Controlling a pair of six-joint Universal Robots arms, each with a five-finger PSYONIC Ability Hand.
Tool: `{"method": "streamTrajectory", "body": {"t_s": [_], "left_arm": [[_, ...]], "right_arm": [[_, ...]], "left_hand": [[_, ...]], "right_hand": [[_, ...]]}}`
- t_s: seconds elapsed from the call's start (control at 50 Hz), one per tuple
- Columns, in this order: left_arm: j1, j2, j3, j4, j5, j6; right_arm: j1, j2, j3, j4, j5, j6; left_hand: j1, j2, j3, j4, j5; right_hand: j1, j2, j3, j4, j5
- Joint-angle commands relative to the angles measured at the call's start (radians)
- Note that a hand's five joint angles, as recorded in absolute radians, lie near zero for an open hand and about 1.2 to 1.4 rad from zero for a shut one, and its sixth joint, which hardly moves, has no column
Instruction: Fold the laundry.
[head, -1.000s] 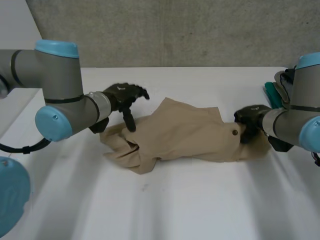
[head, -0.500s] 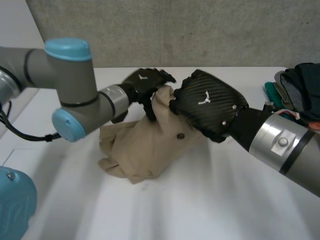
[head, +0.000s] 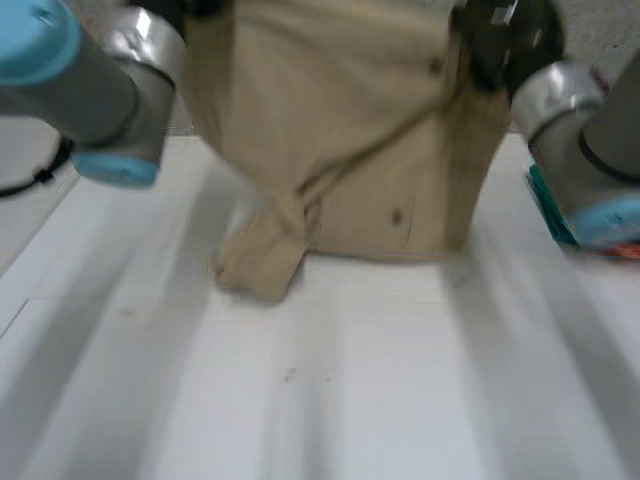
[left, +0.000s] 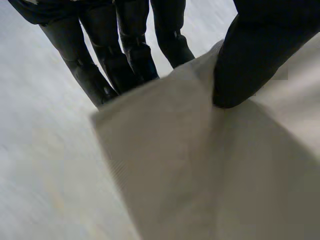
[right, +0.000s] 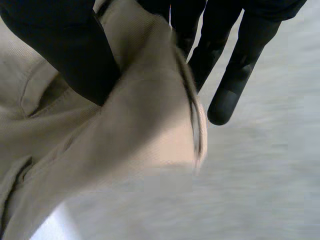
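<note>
The tan garment, smooth woven cloth with buttons, hangs over the white desk, its crumpled lower end hanging free and open desk in front. The left robot hand pinches one top edge between thumb and fingers. The right robot hand pinches the other.

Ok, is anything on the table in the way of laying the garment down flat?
Nothing visible does. The left hand and right hand pinch the beige garment at its top edge, and the white table below it is bare. A teal item lies at the table's right edge, apart from the cloth.
</note>
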Motion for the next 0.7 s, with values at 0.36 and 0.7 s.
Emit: {"method": "streamTrajectory", "body": {"t_s": [0.36,0.7], "left_arm": [[0.042,0.259,-0.894,0.09,0.155,0.021],[0.068,0.203,-1.029,-0.094,0.126,0.035]], "right_arm": [[0.059,0.031,0.465,-0.194,0.1,-0.03],[-0.002,-0.029,0.694,-0.037,0.061,-0.081]], "left_hand": [[0.23,0.201,0.211,0.201,0.258],[-0.472,-0.5,-0.491,-0.5,-0.443]], "right_hand": [[0.327,0.219,0.183,0.197,0.283],[0.327,0.219,0.183,0.197,0.283]]}}
